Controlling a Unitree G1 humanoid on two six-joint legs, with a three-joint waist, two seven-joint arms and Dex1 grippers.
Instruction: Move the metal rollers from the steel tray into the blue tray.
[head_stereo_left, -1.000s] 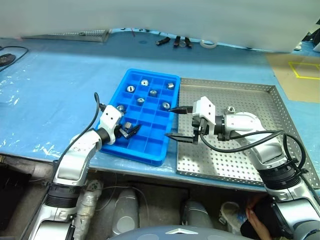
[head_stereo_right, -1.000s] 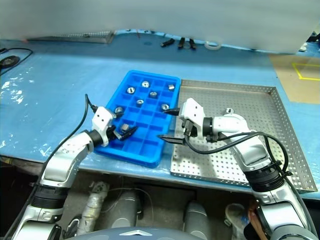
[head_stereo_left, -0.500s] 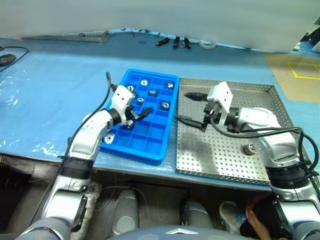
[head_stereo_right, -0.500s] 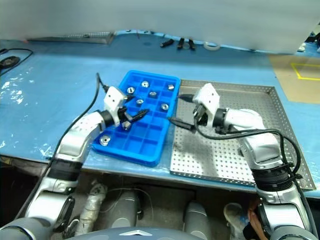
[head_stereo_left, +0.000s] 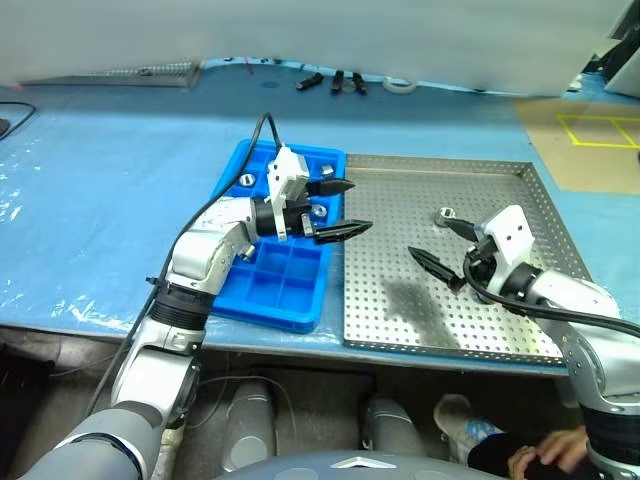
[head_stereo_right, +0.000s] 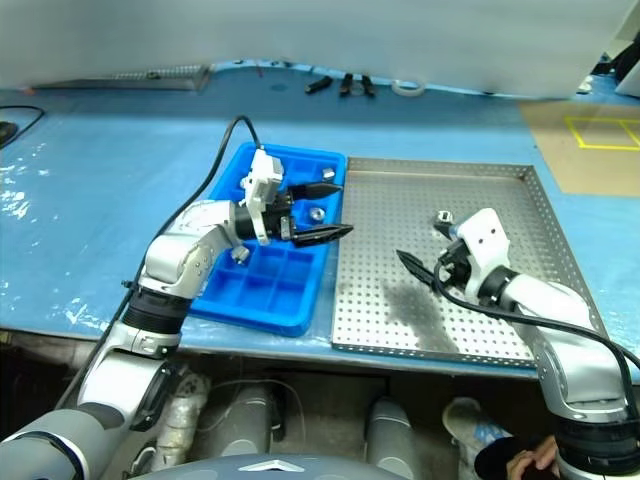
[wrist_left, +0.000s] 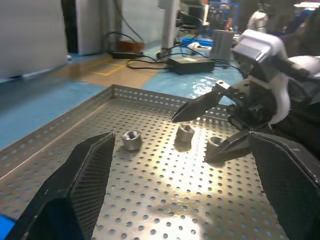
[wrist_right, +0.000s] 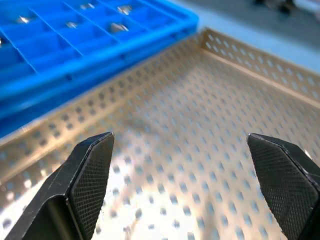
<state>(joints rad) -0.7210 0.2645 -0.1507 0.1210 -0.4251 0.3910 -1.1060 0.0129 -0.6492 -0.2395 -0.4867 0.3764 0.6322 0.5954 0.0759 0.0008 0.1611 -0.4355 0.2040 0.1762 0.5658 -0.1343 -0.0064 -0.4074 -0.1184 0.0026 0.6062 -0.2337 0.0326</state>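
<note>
The blue tray (head_stereo_left: 268, 288) lies left of the steel tray (head_stereo_left: 450, 320), edge to edge. My left gripper (head_stereo_left: 343, 208) hovers open and empty over the blue tray's right rim, pointing across the steel tray. My right gripper (head_stereo_left: 441, 243) hangs open and empty above the middle of the steel tray, pointing back toward the blue tray. One metal roller (head_stereo_left: 447, 213) lies on the steel tray just behind the right fingertips. The left wrist view shows three rollers there (wrist_left: 131, 140) (wrist_left: 185, 134) (wrist_left: 216, 142) beneath the right gripper (wrist_left: 220, 122). Several rollers sit in blue compartments (head_stereo_left: 247, 180) (head_stereo_right: 317, 212) (wrist_right: 123, 9).
Small black tools (head_stereo_left: 335, 80) and a white tape ring (head_stereo_left: 400, 86) lie at the table's far edge. Another perforated tray (head_stereo_left: 120, 73) sits at the back left. A brown sheet with yellow tape marks (head_stereo_left: 595, 135) lies at the right. A person's hand (head_stereo_left: 540, 465) shows at the bottom right.
My left gripper swung right and upward, from the blue tray's near left part to its right rim. My right gripper drew back rightward from the tray border to mid steel tray. The camera shifted too.
</note>
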